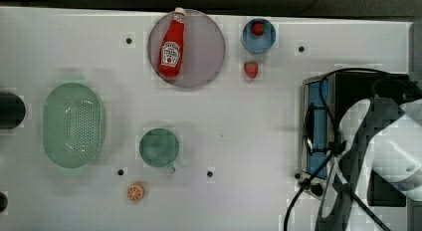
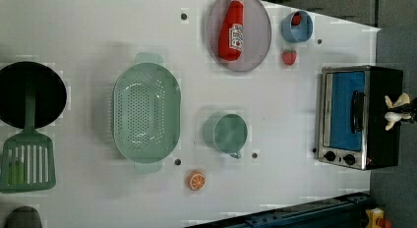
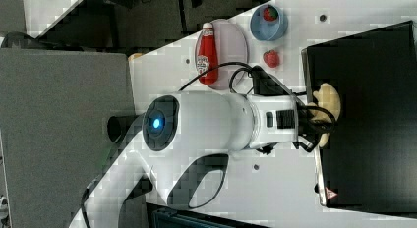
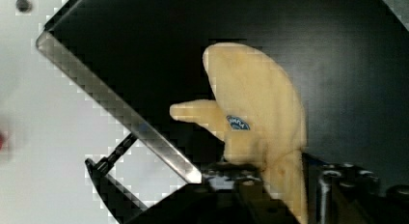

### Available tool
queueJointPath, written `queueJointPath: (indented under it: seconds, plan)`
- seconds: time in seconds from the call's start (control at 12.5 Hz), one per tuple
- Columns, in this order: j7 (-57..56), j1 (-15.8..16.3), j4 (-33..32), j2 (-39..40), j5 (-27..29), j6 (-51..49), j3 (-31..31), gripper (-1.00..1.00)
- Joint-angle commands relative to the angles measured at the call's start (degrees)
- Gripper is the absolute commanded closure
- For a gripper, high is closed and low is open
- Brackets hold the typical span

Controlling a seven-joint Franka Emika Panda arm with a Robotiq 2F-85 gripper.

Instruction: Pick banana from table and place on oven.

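While the banana [image 4: 260,113] is over the black top of the oven [image 3: 364,115], the gripper [image 3: 319,121] is opening to let go of it, the pale fruit seen in the wrist view with a peel flap splayed to one side and a small blue sticker showing. Whether the fruit is touching the oven top or hanging just above it cannot be told. The oven is set at the top view's right edge of the white table [image 1: 239,121], its blue glass door turned toward the table's middle. Elsewhere on the table, a ketchup bottle [image 1: 171,44] is laid on a grey plate [image 1: 209,47], a strawberry [image 1: 251,69] is placed just beside a blue bowl [image 1: 259,36], and a green colander [image 1: 73,125], a green cup [image 1: 159,147] and an orange slice [image 1: 135,192] are spread well apart from the oven.
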Motion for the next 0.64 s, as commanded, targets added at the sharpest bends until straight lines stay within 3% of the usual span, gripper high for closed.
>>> queueJointPath:
  seconds: [0.08,0.4,0.64]
  plan:
    - [-7.68,-0.30,0.60,-2.60,0.49,1.61,-0.59,-0.04]
    - [-7.71,-0.28,0.39,-3.29,0.35,0.44,-0.63,-0.93]
    - [-7.73,0.44,2.95,-8.36,-0.59,-5.32,-0.32,-1.00]
